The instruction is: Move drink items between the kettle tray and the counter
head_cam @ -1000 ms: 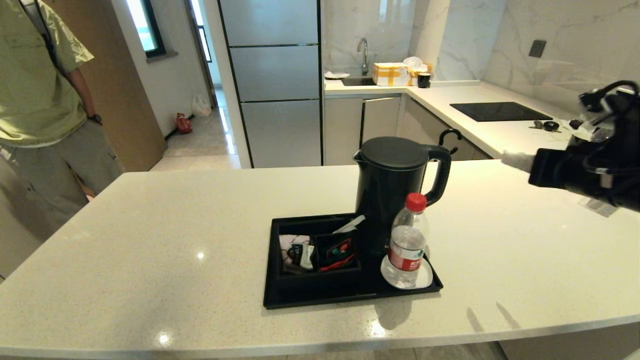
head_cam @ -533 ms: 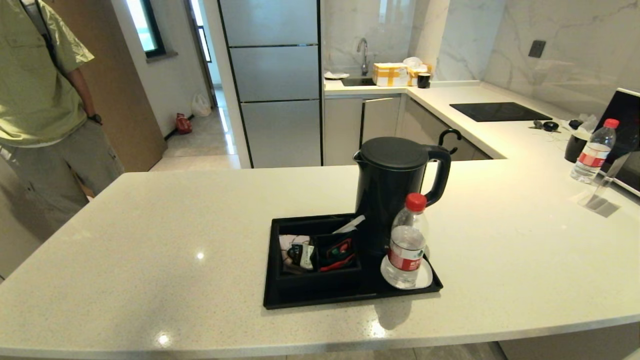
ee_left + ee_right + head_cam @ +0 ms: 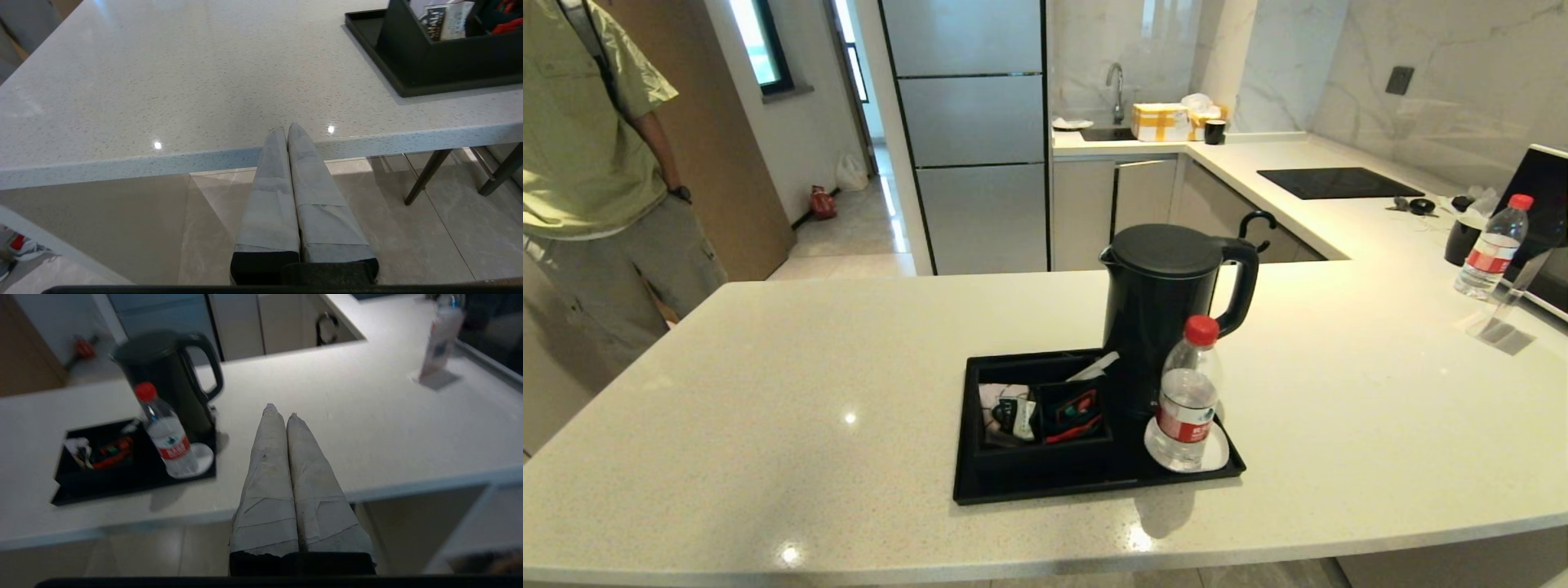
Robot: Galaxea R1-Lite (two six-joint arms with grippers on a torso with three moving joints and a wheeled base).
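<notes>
— Kettle (image 3: pixel 1164 314) and water bottle (image 3: pixel 1188 396) are seen standing on the kettle tray (image 3: pixel 1045 486); nothing is gripped.

— Both claws are pressed closed, empty: left gripper (image 3: pixel 287 130) and right gripper (image 3: pixel 281 410) held off the counter (image 3: pixel 768 392) edge. Any transfer is judged outstanding.

Sachet (image 3: pixel 1005 412) print too small

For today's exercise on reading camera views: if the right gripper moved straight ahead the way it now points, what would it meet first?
Probably something beyond the counter; the shut right gripper points almost level, well above the counter top, though depth is unclear.
</notes>
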